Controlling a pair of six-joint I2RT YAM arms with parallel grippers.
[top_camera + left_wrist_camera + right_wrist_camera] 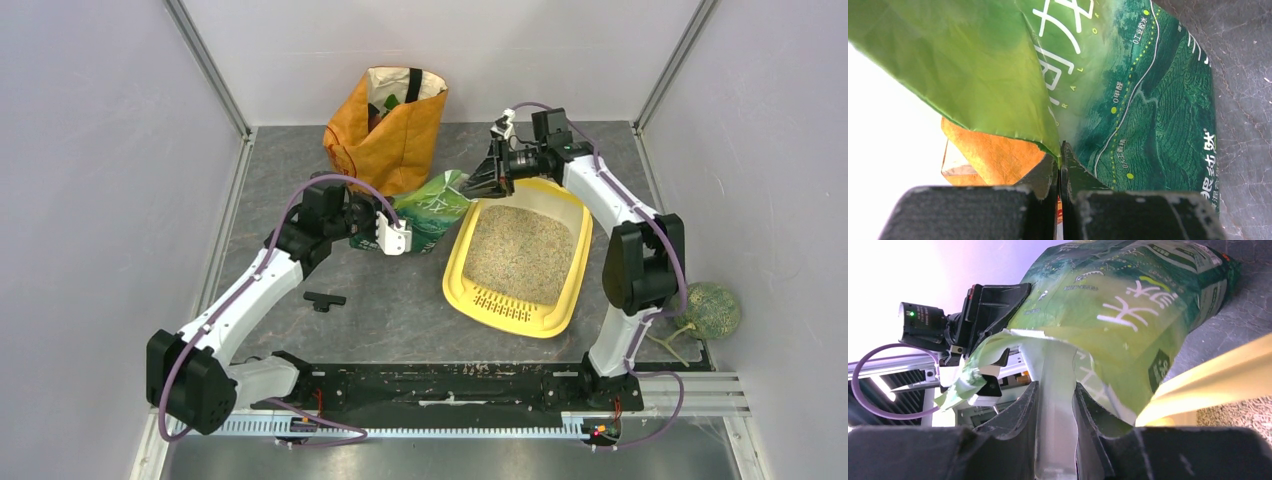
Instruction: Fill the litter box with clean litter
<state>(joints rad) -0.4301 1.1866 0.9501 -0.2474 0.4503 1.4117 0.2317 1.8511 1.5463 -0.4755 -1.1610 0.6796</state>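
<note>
The yellow litter box lies right of centre, its floor covered with beige clean litter. Left of its far end, the green printed litter bag hangs tilted between both arms. My left gripper is shut on the bag's lower left edge; in the left wrist view the jaws pinch the green film. My right gripper is shut on a pale, translucent thing at the bag's open mouth, by the box's far rim. Its jaws clamp this stiff thing, which reaches into the bag, above the yellow rim and litter.
An orange shopping bag stands just behind the litter bag and shows in the left wrist view. A small black part lies on the grey table left of the box. A green round object sits at the right edge.
</note>
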